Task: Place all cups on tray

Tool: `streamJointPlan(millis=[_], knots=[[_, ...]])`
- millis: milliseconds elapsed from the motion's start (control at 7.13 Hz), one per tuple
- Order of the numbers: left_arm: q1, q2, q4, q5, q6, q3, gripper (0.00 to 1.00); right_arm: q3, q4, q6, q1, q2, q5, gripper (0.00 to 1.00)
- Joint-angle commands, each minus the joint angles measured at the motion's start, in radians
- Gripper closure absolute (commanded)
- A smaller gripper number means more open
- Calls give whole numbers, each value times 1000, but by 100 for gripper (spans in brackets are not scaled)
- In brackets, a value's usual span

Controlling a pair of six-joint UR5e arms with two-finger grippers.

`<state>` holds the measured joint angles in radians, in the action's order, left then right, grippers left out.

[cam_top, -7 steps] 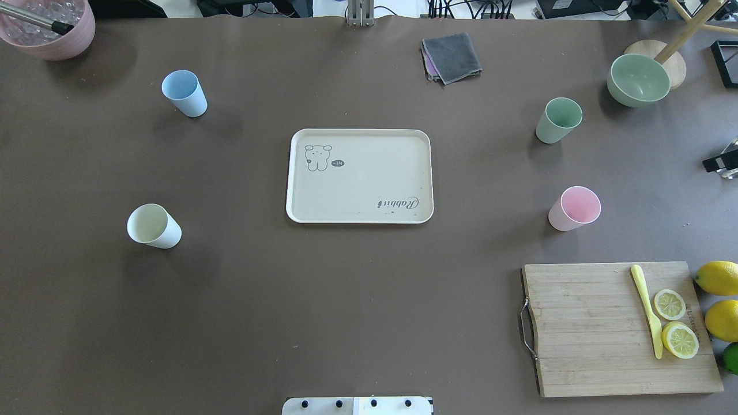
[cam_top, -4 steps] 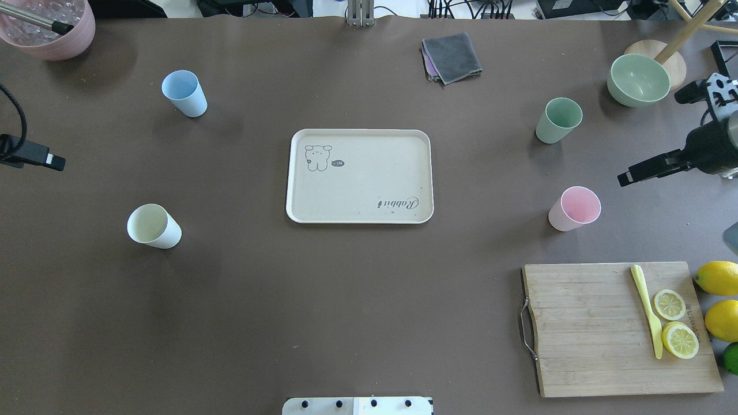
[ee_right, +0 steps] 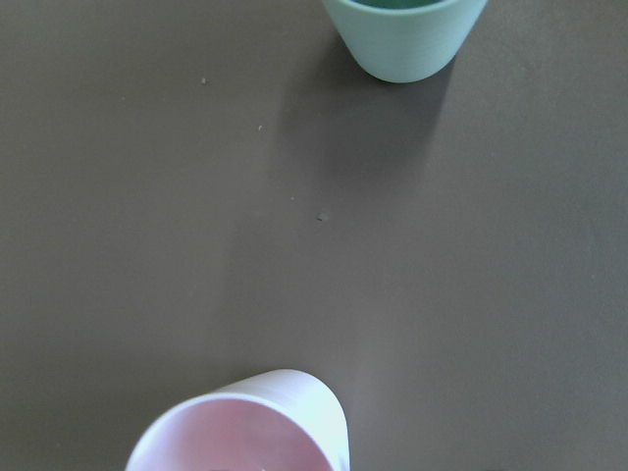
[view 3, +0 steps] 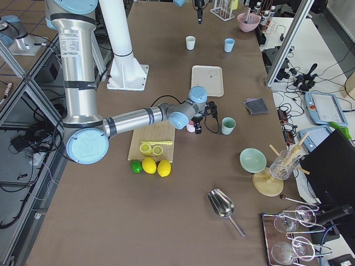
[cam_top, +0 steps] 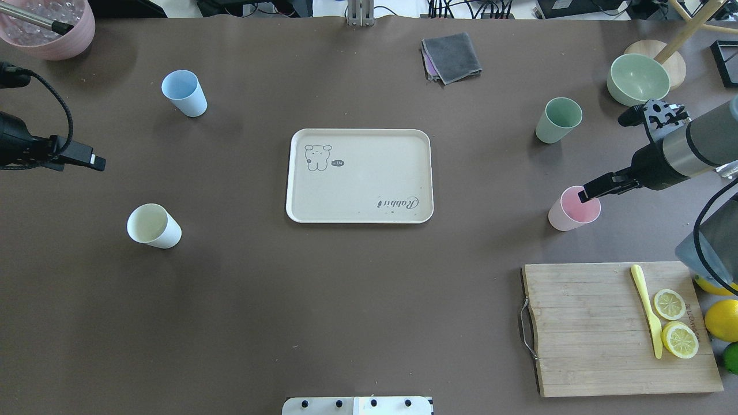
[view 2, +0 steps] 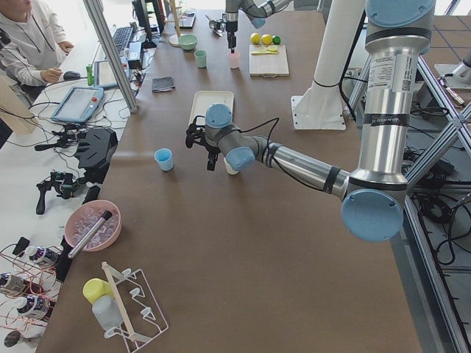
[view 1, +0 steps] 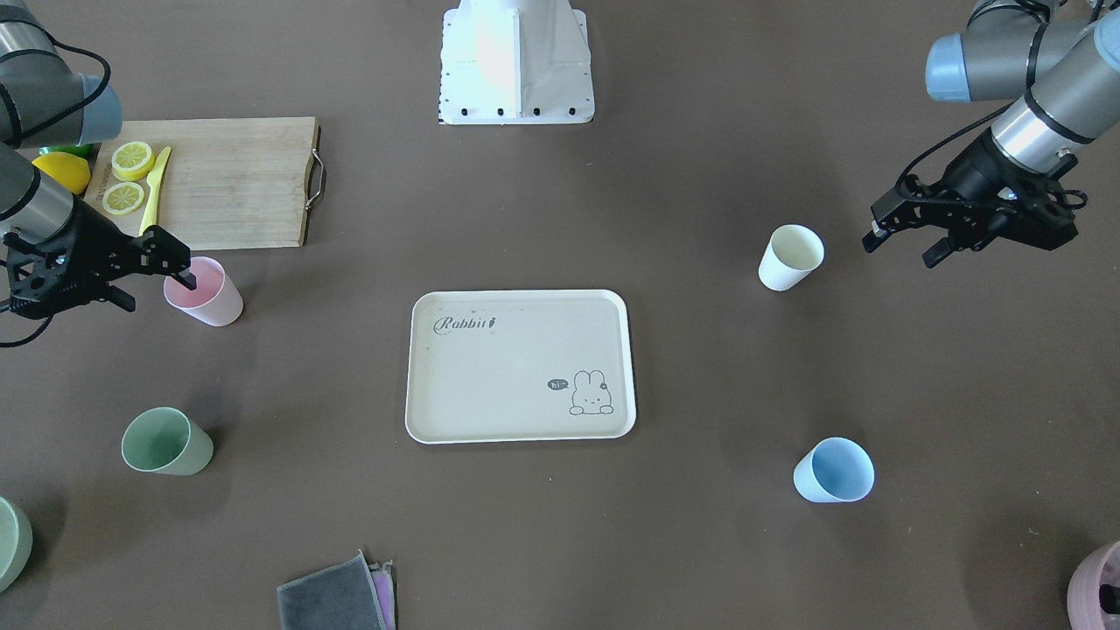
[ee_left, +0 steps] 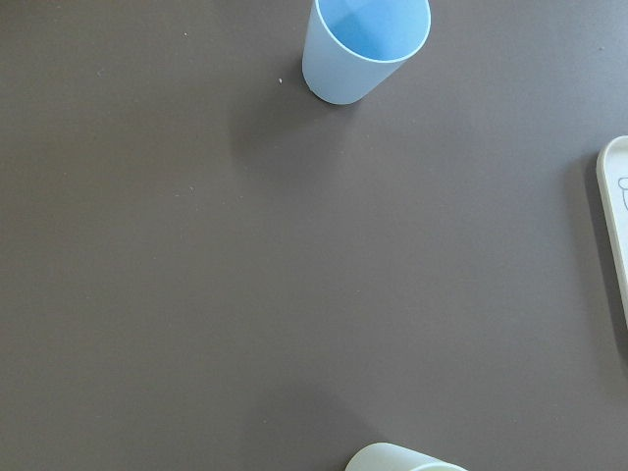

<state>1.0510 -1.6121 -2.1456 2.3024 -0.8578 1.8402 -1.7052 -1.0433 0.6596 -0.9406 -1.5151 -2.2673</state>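
Observation:
The cream tray [cam_top: 358,176] lies empty at the table's middle. The pink cup [cam_top: 573,208] and green cup [cam_top: 558,119] stand to its right, the blue cup [cam_top: 184,93] and cream-white cup [cam_top: 153,226] to its left, all upright on the table. My right gripper [view 1: 153,284] is open, one fingertip [cam_top: 591,190] above the pink cup's rim; its wrist view shows the pink cup [ee_right: 245,427] and the green cup [ee_right: 404,34]. My left gripper [view 1: 901,245] is open and empty, left of the cream-white cup [view 1: 790,256] and apart from it.
A wooden cutting board [cam_top: 617,328] with lemon slices and a yellow knife lies front right, whole lemons [cam_top: 718,276] beside it. A pale green bowl [cam_top: 638,79] stands far right, a grey cloth [cam_top: 451,56] at the back, a mauve-pink bowl [cam_top: 49,26] far left.
Both arms have come in from the table's sides. The right gripper has moved inward to above the pink cup. The left gripper has come in between the blue and cream-white cups. No cup has moved.

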Motion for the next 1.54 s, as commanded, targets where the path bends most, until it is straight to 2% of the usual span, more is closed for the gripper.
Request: streamJointPlan(millis=[0,140,280,561,981,1121,1262,1402], knots=[[-15,-8,1,-1,-47,2,3,16,0,-5,19,4,-17,42],[-40,-14,1,-27,-64,1,3,15,2,-9,23,6,-50,92],[-72,-14,1,-65,-67,1,4,15,2,-12,26,9,-87,100],[-124,20,0,-90,-57,2,8,-13,-16,0,25,47,-101,100],[-252,27,1,-178,-64,-2,15,-4,-254,108,45,336,-84,100],[-264,29,3,-178,-64,-9,33,8,-257,179,98,384,-31,100],[-264,29,4,-178,-66,-12,78,63,-256,221,136,457,7,100],[-264,27,4,-178,-66,-21,100,82,-250,268,176,478,40,100]])
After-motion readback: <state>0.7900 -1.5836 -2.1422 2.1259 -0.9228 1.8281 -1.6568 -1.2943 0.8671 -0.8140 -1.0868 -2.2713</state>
